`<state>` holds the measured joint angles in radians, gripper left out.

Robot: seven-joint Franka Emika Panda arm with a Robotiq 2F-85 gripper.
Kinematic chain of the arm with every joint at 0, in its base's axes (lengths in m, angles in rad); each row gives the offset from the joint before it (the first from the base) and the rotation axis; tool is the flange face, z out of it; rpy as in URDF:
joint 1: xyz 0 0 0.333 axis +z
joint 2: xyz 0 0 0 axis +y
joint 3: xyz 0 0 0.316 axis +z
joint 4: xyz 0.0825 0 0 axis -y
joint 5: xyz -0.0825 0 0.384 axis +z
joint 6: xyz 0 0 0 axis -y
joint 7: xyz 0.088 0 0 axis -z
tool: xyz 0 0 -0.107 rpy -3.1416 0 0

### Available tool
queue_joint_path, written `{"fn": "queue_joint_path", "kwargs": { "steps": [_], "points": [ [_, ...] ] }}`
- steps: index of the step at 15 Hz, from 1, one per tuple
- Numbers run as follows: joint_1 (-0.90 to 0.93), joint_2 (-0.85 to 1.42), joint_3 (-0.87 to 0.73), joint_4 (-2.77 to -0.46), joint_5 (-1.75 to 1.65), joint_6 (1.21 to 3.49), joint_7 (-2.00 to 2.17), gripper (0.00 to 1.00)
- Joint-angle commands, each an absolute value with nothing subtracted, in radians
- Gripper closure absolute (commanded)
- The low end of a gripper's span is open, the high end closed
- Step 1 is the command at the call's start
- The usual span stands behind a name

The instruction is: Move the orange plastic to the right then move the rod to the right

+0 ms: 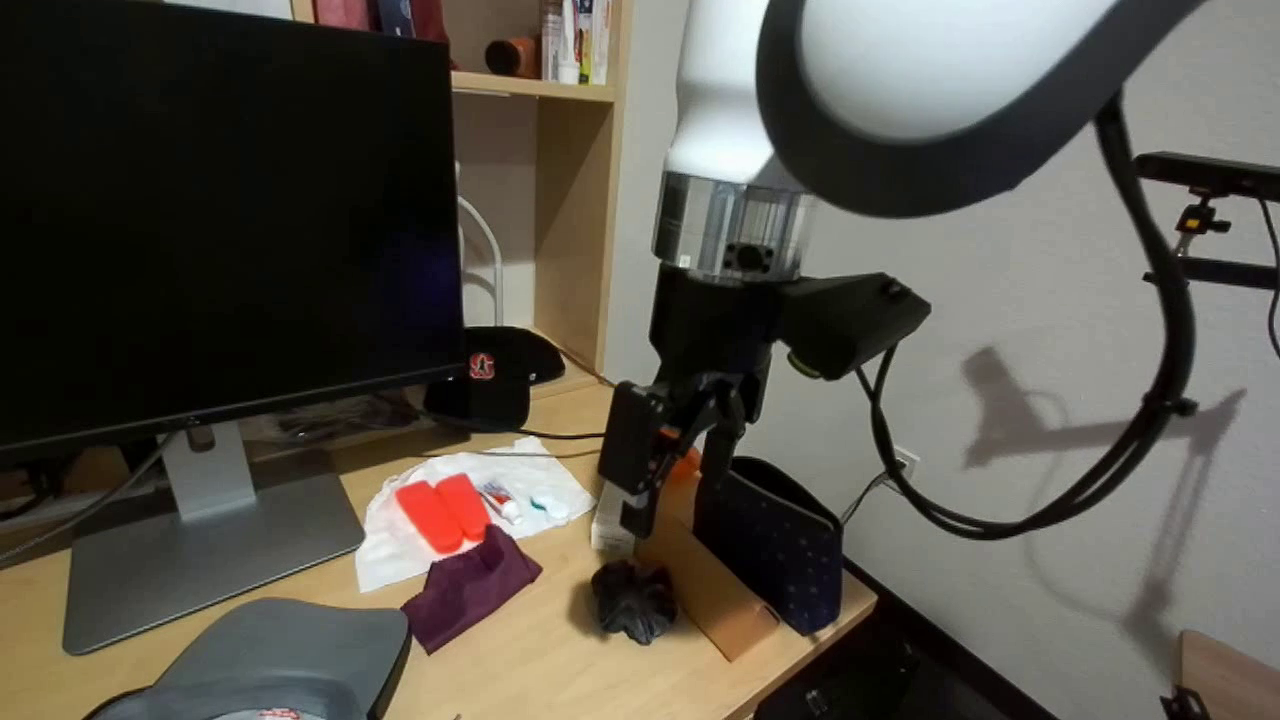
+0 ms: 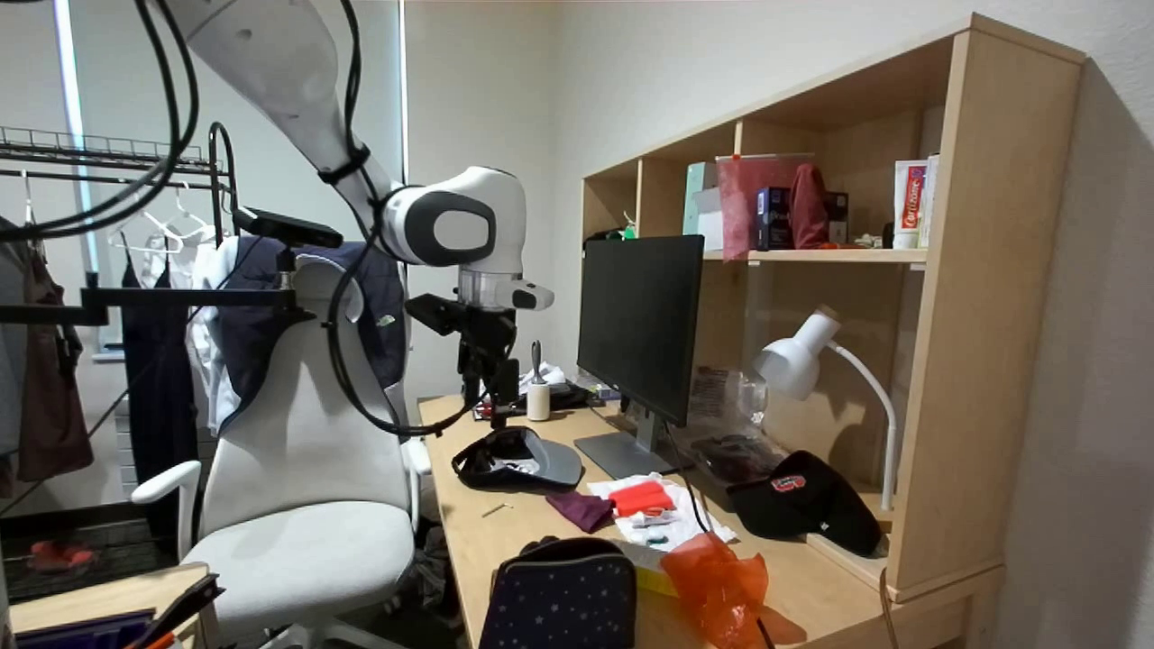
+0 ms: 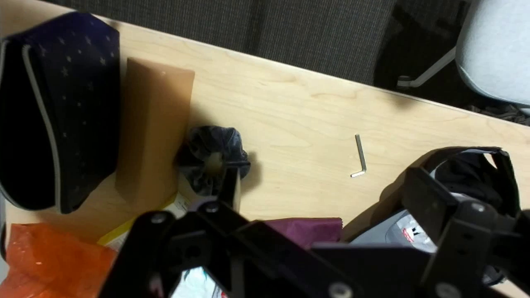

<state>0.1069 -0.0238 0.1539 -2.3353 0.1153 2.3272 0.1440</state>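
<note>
In your wrist view the orange plastic (image 3: 54,260) lies on the desk (image 3: 290,124) at far left, crumpled and translucent, below and left of the dark scrunchie (image 3: 225,142); lower edge cut off by the frame. Star-print pouch (image 3: 83,107): left of the scrunchie, mouth open. Brown box (image 3: 157,136): just left of the scrunchie; contact between the two you cannot tell. Your gripper (image 3: 325,182) comes next, body below and right of the scrunchie, jaws wide apart. The nearer jaw overlaps the scrunchie's lower right edge in this view; in both exterior views the gripper hangs above the desk. Relative to the gripper, your orange plastic is off to the left, outside the jaw gap. Purple cloth (image 3: 306,229): below and right of the scrunchie, partly hidden by the gripper. Bent metal rod (image 3: 361,154): right of the scrunchie, about level, well apart, seen between your jaws. Gray-brimmed cap (image 3: 379,234): farther right of the scrunchie, lower, partly behind the far jaw.
</note>
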Motion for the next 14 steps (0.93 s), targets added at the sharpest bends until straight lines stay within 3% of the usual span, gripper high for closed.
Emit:
{"fn": "queue_joint_path", "kwargs": {
  "steps": [1,14],
  "points": [
    [0.113,-0.131,0.145,-2.376,0.118,2.235,0.231,0.0],
    [0.109,-0.147,0.14,-2.348,0.115,2.166,0.261,0.0]
  ]
}}
